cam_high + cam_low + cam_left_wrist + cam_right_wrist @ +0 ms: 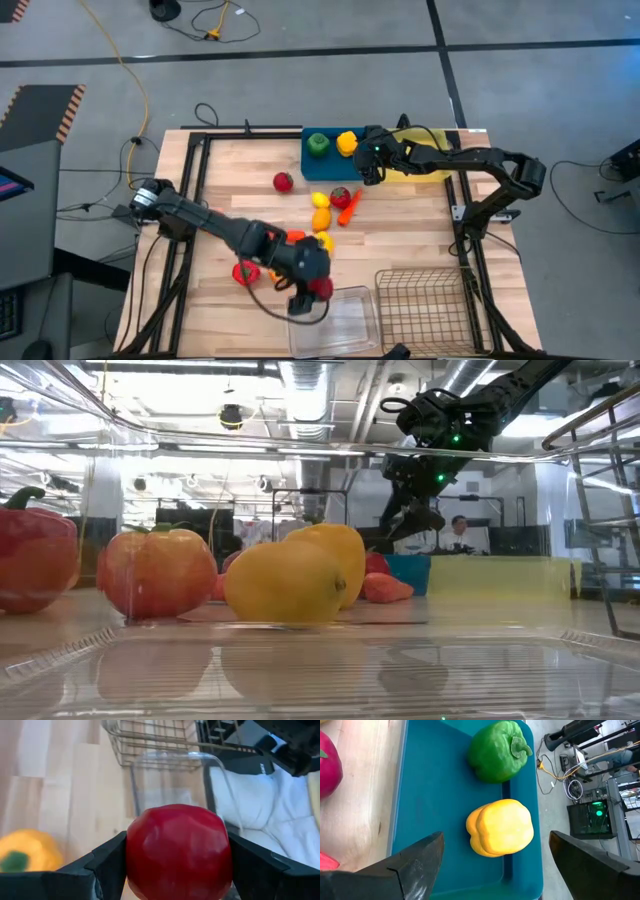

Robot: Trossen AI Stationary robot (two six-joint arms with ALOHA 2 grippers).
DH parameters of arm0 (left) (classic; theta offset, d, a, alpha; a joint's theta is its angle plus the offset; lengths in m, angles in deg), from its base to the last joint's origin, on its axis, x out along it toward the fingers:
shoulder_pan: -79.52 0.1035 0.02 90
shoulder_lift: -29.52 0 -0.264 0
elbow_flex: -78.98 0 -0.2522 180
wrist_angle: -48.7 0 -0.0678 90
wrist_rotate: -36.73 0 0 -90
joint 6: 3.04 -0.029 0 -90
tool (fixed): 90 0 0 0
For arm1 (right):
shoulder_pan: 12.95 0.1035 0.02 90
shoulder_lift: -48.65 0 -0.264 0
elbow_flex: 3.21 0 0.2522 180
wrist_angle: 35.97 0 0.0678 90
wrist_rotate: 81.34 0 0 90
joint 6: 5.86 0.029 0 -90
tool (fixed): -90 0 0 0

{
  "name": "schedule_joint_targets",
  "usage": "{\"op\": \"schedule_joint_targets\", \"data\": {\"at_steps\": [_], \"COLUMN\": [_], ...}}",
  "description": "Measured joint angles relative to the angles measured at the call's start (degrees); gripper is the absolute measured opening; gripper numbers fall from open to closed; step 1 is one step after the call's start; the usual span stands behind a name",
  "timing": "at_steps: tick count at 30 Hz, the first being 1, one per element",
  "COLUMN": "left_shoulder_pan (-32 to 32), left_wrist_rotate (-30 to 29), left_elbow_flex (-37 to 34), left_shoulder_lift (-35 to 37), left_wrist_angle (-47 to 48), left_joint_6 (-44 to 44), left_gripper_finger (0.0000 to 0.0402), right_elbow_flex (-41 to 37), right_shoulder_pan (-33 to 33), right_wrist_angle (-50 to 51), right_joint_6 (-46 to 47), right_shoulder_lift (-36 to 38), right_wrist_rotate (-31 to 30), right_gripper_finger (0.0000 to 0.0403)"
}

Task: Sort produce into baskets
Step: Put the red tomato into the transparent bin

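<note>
My left gripper (pixel 177 865) pinches a round red fruit (pixel 178 851) between both fingers, at the clear bin's (pixel 345 318) ten o'clock corner. My right gripper (pixel 492 862) hangs with fingers spread above the blue tray (pixel 435 810), where a yellow pepper (pixel 500 827) and a green pepper (pixel 497 751) lie, the green one's stem pointing off the table. Around them are the pale wood tabletop (pixel 240 190), the wire basket (pixel 430 305) and the grey floor (pixel 300 60).

Grey floor (pixel 300 60) with dark seams surrounds the wooden table (pixel 230 200). A yellow cable (pixel 135 75) trails across it. Ceiling ducts (pixel 310 390) hang overhead.
</note>
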Motion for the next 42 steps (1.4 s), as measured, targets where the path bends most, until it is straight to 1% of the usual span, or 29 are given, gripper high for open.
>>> {"op": "schedule_joint_targets", "data": {"at_steps": [5, 8, 15, 18, 22, 25, 30, 34, 38, 42], "left_shoulder_pan": [-3.31, -4.35, -5.31, -5.28, -5.18, -5.20, -5.20, -5.18, -5.19, -4.92], "left_wrist_rotate": [-2.87, -3.47, -2.74, -2.63, -3.44, -5.62, -8.81, -8.83, -8.83, -5.94], "left_elbow_flex": [0.00, -0.75, -8.23, -9.83, -10.28, -10.54, -10.45, -10.45, -10.45, -10.45], "left_shoulder_lift": [0.00, 0.00, -0.02, -0.15, -0.11, -0.15, -0.11, -0.11, -0.11, -0.11], "left_wrist_angle": [-0.01, -0.41, -9.83, -10.10, -10.64, -10.13, -10.22, -10.32, -10.35, -10.33], "left_joint_6": [0.84, 2.97, 7.53, 10.72, 11.87, 11.46, 8.73, 8.05, 8.03, 7.10], "left_gripper_finger": [0.0275, 0.0275, 0.0275, 0.0275, 0.0276, 0.0286, 0.0321, 0.0341, 0.0349, 0.0349], "right_elbow_flex": [0.00, 0.00, 0.00, 0.00, 0.00, 0.00, 0.00, 0.00, 0.00, 0.00], "right_shoulder_pan": [0.00, 0.00, 0.00, 0.00, 0.02, 0.00, 0.00, 0.00, 0.00, 0.00], "right_wrist_angle": [0.00, 0.00, 0.00, -0.01, 0.00, -0.02, -0.02, -0.02, -0.01, -0.02], "right_joint_6": [-0.02, 0.00, -0.02, -0.01, -0.02, -0.02, -0.02, -0.02, -0.02, -0.02], "right_shoulder_lift": [0.00, 0.00, 0.00, 0.00, 0.00, 0.00, 0.00, 0.00, 0.00, 0.00], "right_wrist_rotate": [0.00, 0.00, 0.00, 0.00, 0.00, 0.02, 0.03, 0.03, 0.03, 0.03], "right_gripper_finger": [0.0389, 0.0388, 0.0388, 0.0389, 0.0388, 0.0388, 0.0389, 0.0389, 0.0389, 0.0389]}}
